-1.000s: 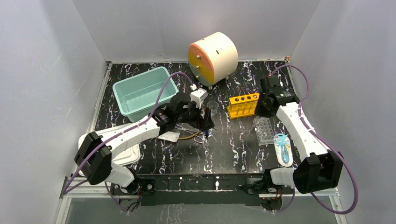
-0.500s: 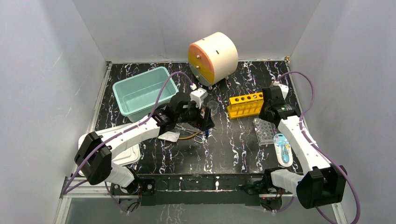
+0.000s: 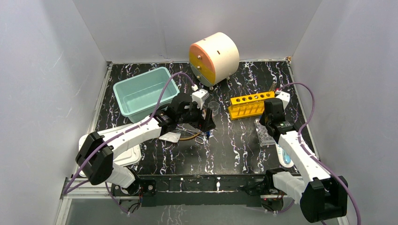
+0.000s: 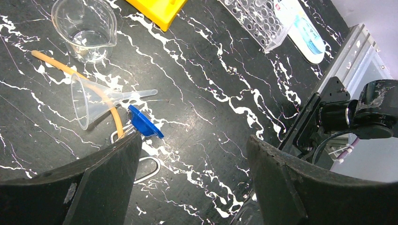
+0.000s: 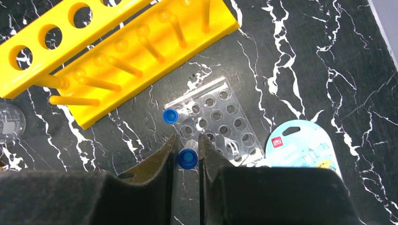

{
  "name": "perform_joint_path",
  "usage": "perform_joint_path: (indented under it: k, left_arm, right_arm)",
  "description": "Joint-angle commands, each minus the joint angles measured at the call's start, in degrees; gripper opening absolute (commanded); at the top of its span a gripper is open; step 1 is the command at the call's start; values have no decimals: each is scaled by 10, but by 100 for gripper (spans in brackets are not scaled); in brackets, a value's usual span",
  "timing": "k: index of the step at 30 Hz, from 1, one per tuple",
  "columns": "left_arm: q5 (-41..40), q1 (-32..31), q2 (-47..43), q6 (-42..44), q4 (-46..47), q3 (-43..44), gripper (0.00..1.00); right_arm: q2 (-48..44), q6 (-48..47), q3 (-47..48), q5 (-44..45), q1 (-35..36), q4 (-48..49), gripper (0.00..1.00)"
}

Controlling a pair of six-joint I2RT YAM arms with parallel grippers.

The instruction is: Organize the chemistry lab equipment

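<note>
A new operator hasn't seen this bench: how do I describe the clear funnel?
Start at the round orange-fronted drawer unit at the back. In front stands a clear beaker; the funnel lies beside it. Unlike the upright beaker, it is a cone on its side with a thin spout, crossing an orange tube.

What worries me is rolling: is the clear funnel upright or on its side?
On its side: the clear funnel lies on the table, stem pointing sideways.
</note>
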Motion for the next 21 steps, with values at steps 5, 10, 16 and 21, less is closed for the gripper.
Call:
perform_joint_path:
  k: [5, 10, 16, 21]
  left_arm:
    - [9, 2, 1, 9, 3, 4, 81]
    - [9, 1, -1, 11, 1, 4, 81]
    - [9, 1, -1, 13, 1, 5, 81]
    - [9, 1, -1, 14, 0, 4, 81]
  right_arm:
    - [-12, -2, -21, 17, 3, 86, 20]
    - [-12, -10, -30, 14, 3, 100, 21]
    - [-5, -8, -39, 9, 2, 110, 21]
    - [-2, -11, -47, 11, 2, 119, 21]
